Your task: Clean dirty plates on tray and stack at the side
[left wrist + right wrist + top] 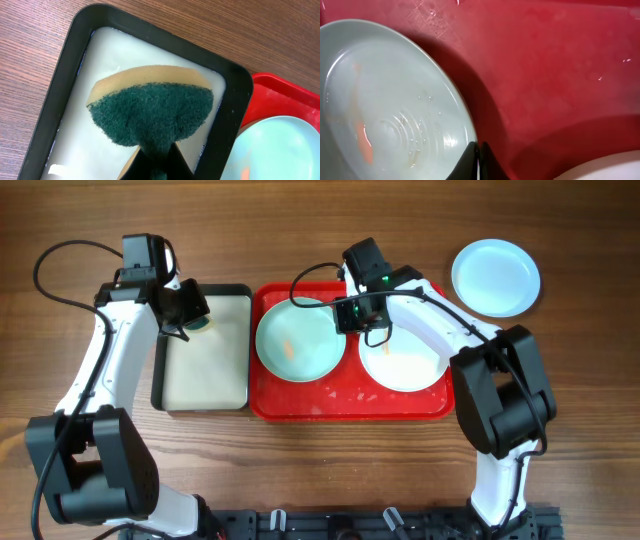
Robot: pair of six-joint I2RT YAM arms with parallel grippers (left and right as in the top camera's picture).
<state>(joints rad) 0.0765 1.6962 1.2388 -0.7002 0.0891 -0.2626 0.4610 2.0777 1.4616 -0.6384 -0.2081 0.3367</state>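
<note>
Only overhead shows the third plate (495,277) off the tray (345,398).

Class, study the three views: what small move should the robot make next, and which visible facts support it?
Probably open the right fingers at the blue plate. The left fingers pinch the sponge over the cream tray, the right fingers are closed on that plate's rim in the red tray, and orange smears show on it.
</note>
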